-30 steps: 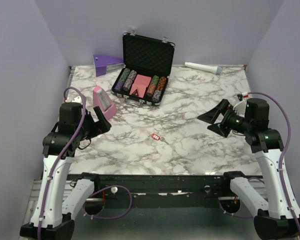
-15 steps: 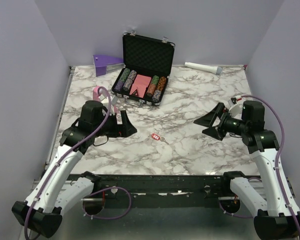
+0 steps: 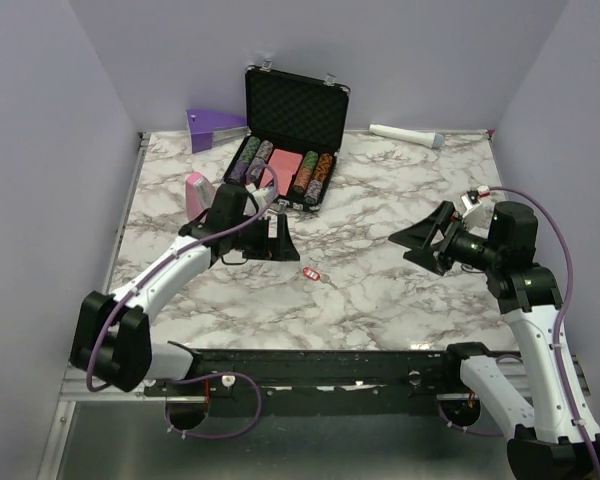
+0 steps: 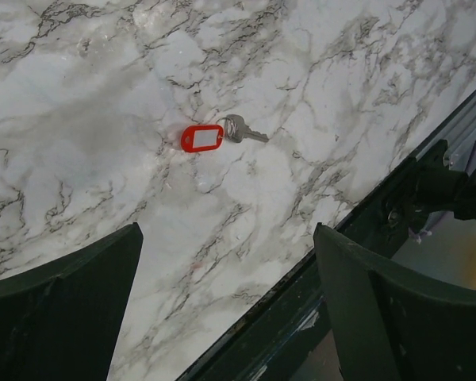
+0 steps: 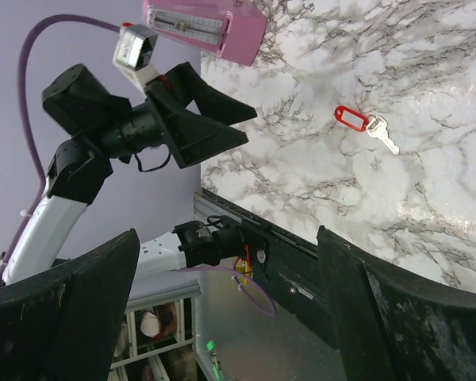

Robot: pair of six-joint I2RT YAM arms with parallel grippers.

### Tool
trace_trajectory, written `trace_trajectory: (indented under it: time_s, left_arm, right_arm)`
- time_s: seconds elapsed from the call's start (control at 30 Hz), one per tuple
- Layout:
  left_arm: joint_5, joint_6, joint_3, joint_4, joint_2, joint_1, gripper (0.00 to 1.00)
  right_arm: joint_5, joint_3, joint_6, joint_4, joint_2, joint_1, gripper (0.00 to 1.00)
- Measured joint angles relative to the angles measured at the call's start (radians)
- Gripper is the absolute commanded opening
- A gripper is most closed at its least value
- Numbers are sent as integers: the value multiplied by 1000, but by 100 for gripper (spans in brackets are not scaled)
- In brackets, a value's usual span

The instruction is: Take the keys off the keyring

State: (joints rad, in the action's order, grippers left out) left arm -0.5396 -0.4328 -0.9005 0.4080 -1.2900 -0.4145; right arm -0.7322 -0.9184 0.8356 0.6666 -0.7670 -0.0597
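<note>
A: Where is the keyring [image 4: 201, 138] sitting at this moment?

B: It is lying flat on the desk [image 3: 400, 300], in the open stretch between the two arms and nearer the front edge than the chip case [image 3: 285, 165]. Its red tag is pointing toward the left arm's side. The key [image 4: 242, 131] is trailing off the small ring toward the right arm's side. I am making out only one key, and it is hanging on the ring, so nothing is separated yet.

A: Is either tool gripping anything?

B: No. The left tool [image 3: 285, 243] is hovering above the desk close to the tag with its jaws spread wide and nothing between them. Its wrist camera is looking past both fingers straight at the tag. The right tool [image 3: 412, 243] is also gaping and empty, well apart on the other side and aiming inward.

A: Why are they facing each other like that?

B: I am guessing they are setting up a two-handed job. One tool could be pinning the tag while the other is working the key around the ring, which would need pulls from opposite sides. The wide jaws are leaving room to straddle something this thin.

A: What is worrying you?

B: The key is lying flat on slick marble, so closing fingers may be skidding it aside rather than lifting it.
</note>
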Motion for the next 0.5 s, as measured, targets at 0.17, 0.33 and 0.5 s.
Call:
trace_trajectory:
  time_s: [0.17, 0.33, 0.5]
  left_arm:
    - [-26, 42, -63, -15, -138, 0, 96]
    - [-54, 77, -105, -45, -245, 0, 91]
    - [-80, 103, -108, -56, -329, -7, 91]
  right_arm:
    - [-1, 0, 6, -14, -7, 0, 100]
    - [1, 0, 18, -21, -29, 0, 100]
    - [6, 0, 28, -23, -51, 0, 100]
